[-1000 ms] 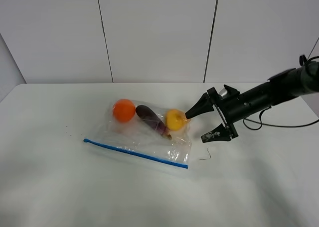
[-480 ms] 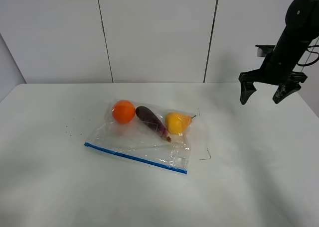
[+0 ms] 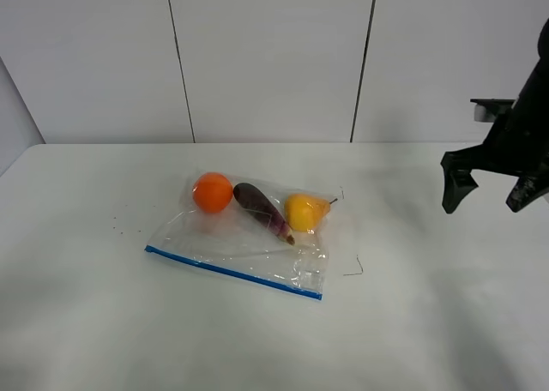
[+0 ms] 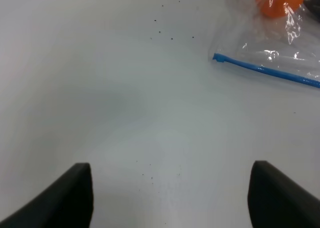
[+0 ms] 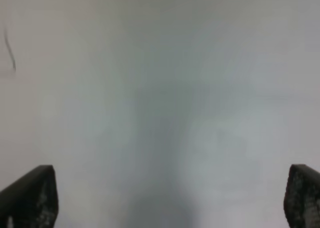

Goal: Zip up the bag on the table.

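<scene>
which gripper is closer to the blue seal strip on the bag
Left. The left gripper hovers some way from the blue seal strip's end; the right gripper hangs well off to the bag's right.

The left wrist view cuts off the bag (image 4: 280, 43) at the frame edge: only a corner, part of the blue seal strip (image 4: 265, 69) and part of the orange fruit (image 4: 280, 0) show. Only the tips of the left gripper (image 4: 170, 198) appear. The right wrist view is blurred throughout; the table (image 5: 160, 88) shows no detail but a thin dark mark. In the high view, the right gripper (image 3: 496, 194) is partly cut by the frame edge. Whether the seal is closed is too small to tell.
</scene>
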`<act>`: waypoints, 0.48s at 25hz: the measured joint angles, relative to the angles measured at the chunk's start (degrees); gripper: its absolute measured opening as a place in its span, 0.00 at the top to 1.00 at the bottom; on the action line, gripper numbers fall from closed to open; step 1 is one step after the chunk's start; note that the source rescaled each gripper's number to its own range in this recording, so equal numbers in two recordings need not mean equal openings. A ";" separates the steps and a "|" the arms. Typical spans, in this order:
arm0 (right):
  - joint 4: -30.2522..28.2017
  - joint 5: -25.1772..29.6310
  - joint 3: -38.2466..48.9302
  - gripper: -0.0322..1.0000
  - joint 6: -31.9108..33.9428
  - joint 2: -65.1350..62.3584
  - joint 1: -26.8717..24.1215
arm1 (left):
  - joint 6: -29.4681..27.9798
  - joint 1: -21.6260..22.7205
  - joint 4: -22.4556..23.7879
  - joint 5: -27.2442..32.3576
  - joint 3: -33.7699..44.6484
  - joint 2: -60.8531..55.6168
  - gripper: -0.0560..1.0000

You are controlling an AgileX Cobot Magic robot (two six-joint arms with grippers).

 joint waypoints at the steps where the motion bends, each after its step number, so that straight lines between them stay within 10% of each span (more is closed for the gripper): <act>1: -0.04 0.00 3.30 0.00 0.00 -2.44 0.00 | 0.00 0.00 0.00 0.00 0.00 0.00 0.07; 12: -0.11 -4.06 35.47 0.00 0.00 -41.82 0.00 | 0.00 0.00 0.00 0.00 0.00 0.00 0.07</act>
